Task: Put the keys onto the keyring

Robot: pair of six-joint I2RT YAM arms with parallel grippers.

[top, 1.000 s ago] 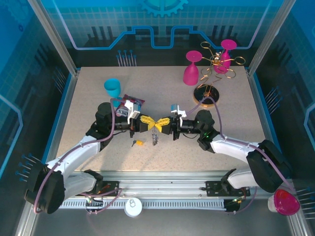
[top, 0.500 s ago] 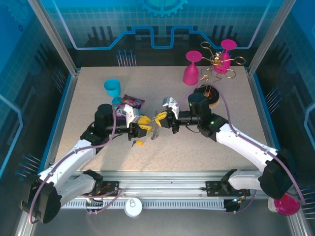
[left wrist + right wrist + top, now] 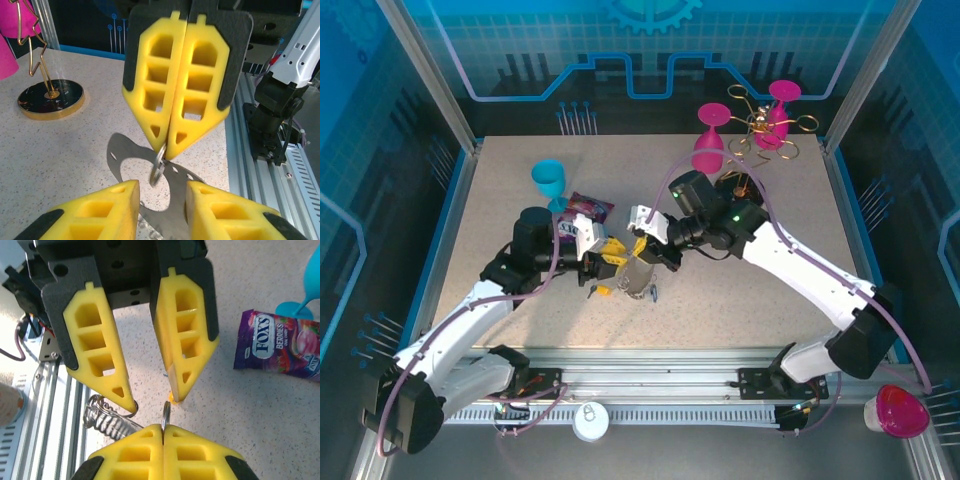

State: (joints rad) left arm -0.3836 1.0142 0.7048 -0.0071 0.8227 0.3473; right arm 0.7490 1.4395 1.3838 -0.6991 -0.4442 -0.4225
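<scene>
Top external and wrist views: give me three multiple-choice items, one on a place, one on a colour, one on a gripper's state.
1. Where does the candy bag lie?
A. beside the teal cup
B. far right
C. at the near edge

2. What colour are the two stemmed glasses?
A. clear
B. pink
C. green

3. How do the right gripper's jaws stand?
A. wide open, empty
B. shut on nothing
C. shut on the keyring

Answers:
1 A: the bag lies just right of the cup's foot.
2 B: both glasses are plainly pink.
3 C: the closed jaws pinch the thin metal ring at their tips.
</scene>
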